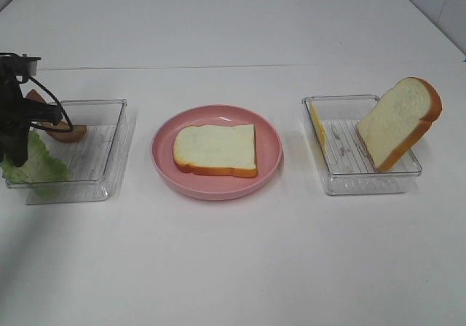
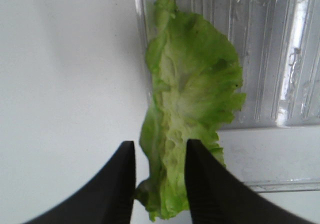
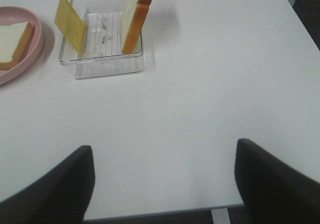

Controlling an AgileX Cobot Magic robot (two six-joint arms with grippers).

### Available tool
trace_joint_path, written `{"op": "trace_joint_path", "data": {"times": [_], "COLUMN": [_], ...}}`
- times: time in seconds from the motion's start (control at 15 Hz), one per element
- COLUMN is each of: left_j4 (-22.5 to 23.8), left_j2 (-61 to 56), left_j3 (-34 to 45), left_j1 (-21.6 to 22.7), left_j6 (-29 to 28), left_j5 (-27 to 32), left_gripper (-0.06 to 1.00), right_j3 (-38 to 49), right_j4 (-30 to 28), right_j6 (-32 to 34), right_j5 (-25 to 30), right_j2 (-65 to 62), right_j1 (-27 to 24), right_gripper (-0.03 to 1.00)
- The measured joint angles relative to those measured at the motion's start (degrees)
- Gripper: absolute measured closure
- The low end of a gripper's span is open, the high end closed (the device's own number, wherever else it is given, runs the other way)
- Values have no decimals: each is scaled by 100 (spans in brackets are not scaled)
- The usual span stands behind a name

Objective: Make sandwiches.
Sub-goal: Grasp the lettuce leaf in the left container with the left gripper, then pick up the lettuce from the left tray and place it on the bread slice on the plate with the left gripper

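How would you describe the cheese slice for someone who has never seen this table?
Find the pink plate in the middle, then the clear tray to its right in the high view. The cheese slice leans on the tray wall nearest the plate; it is thin and yellow, unlike the thick bread slice leaning opposite.

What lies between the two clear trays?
The pink plate, with one bread slice flat on it, sits between the left tray and right tray, as the exterior high view shows.

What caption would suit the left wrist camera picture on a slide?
Left gripper pinches a ruffled green lettuce leaf at the edge of a clear plastic tray.
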Motion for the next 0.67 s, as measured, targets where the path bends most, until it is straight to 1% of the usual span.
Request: {"op": "trace_joint_path", "data": {"times": [0.07,0.13,0.47,0.67], "left_j4": [0,0,0,-63], "left_j2": [0,0,-34,-613], "left_j3": [0,0,0,0], "left_j1": [0,0,-11,-166], "left_j6": [0,0,40,0], "left_j5": [0,0,0,0], "left_gripper": [87,92,94,94], "right_j3": [0,0,0,0], "right_j4": [0,0,0,0], "right_j6": [0,0,0,0], "right_j5": [0,0,0,0], "right_j2": [0,0,0,0], "right_j1": [0,0,0,0], "right_gripper": [21,21,21,21]}}
